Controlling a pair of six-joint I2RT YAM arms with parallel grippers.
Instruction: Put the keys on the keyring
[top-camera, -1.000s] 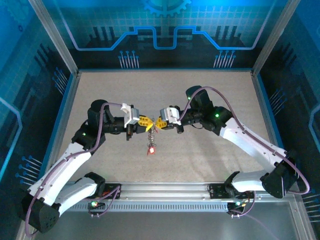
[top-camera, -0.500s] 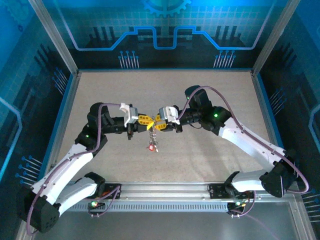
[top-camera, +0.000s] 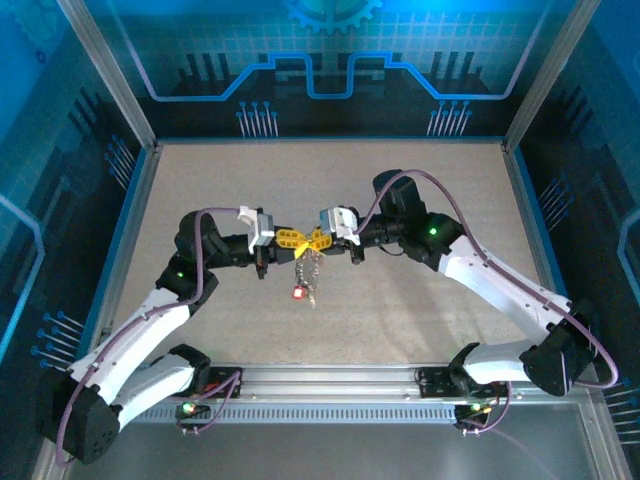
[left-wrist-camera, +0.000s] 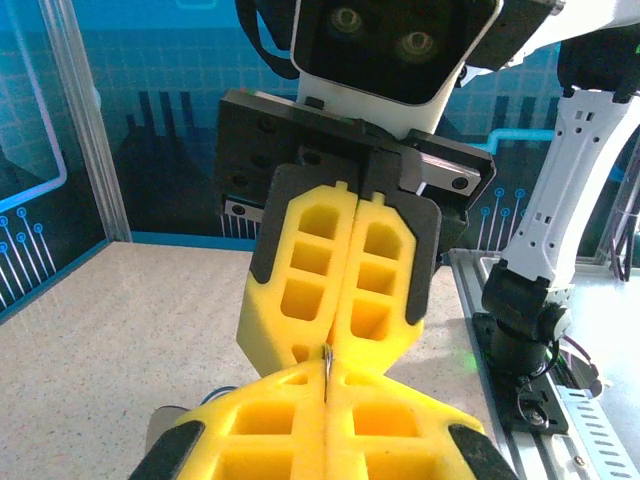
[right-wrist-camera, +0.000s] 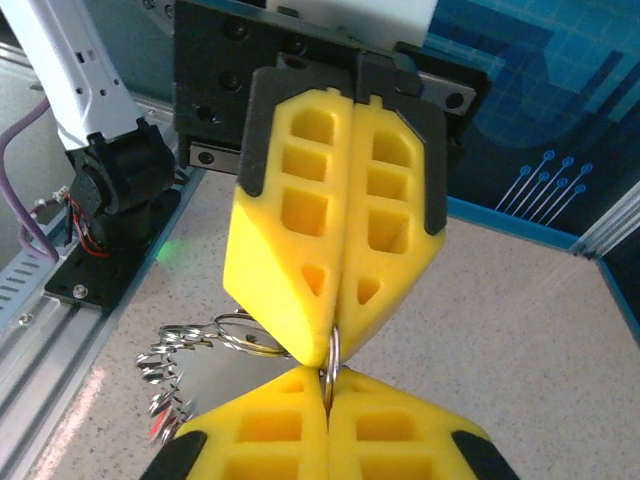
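The keys (top-camera: 304, 287) and red tag (top-camera: 297, 293) hang on a slack chain (right-wrist-camera: 172, 362) over the table (top-camera: 420, 190) — light, free to swing. The thin metal ring (right-wrist-camera: 331, 352) above is stiff and slippery; pinch it edge-on. Left gripper (top-camera: 288, 241) and right gripper (top-camera: 317, 240) both clench it, tip to tip. Versus a second ago, pair and bundle sit slightly farther out.

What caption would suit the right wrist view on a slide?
Both shut, the left pincer and right pincer meet tip to tip on a silver ring, chain dangling alongside.
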